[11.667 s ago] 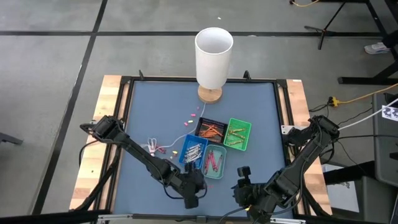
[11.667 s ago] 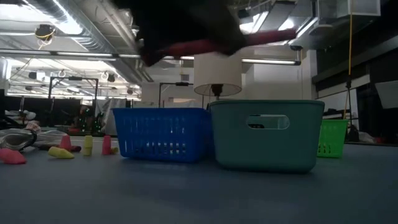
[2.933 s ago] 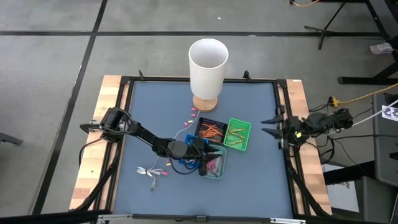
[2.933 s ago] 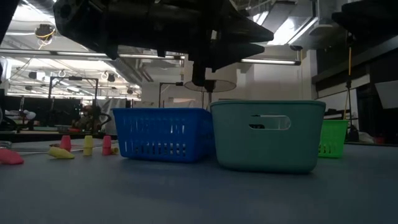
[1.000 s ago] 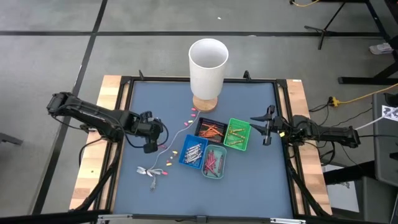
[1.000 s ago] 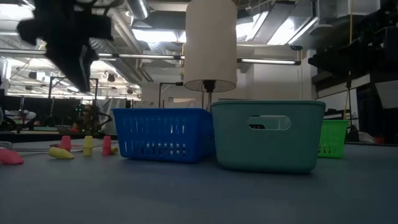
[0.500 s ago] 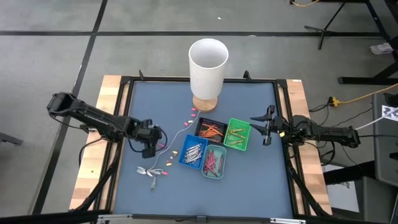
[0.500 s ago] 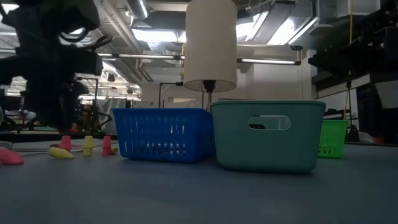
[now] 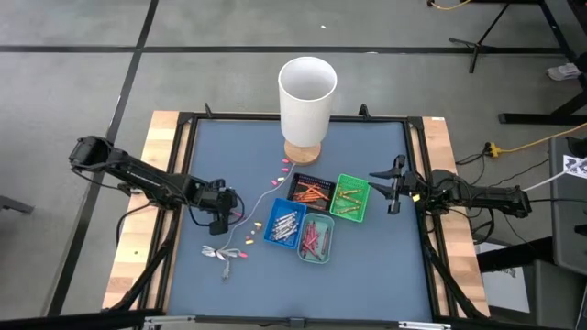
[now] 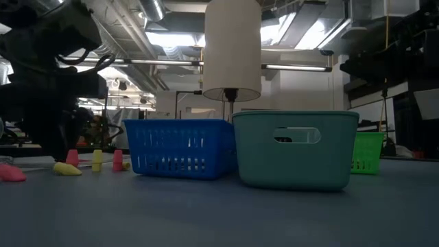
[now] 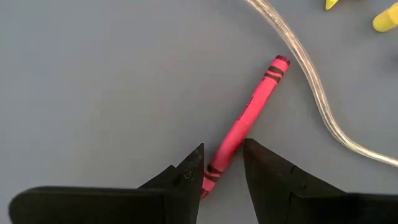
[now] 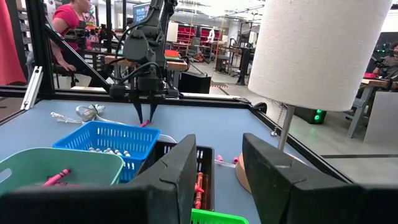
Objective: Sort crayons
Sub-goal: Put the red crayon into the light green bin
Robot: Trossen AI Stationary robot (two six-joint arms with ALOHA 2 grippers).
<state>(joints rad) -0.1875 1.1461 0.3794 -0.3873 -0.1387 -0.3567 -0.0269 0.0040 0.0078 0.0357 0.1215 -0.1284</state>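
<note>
A pink crayon [image 11: 249, 115] lies flat on the blue table beside a clear cord [image 11: 311, 87]. My left gripper [image 9: 220, 223] points down over it, open, with one finger on each side of the crayon's end. Two yellow crayon pieces [image 11: 385, 18] lie past the cord. The black tray [image 9: 310, 192] holds orange crayons, the green tray [image 9: 350, 197] yellowish ones, the blue tray [image 9: 284, 223] pale ones and the teal tray [image 9: 315, 238] pink ones. My right gripper [image 9: 393, 188] hangs open at the table's right side, pointing left. My left gripper comes from above, pointing down, its fingers [image 11: 189, 168] set across the pink crayon's end [image 11: 217, 163]. The crayon lies flat on the table. Whether a finger touches it, I cannot tell.
A tall white cylinder [image 9: 307, 92] on a round wooden base stands at the table's far middle. The clear cord [image 9: 261, 200] runs to a bundled end [image 9: 220, 252] near the left gripper. Small pink pieces [image 9: 284, 167] lie left of the black tray.
My left gripper has moved well away from the table's near edge and come down to the table surface over the pink crayon. Its fingers have moved apart. My right arm has moved away from the near edge too.
</note>
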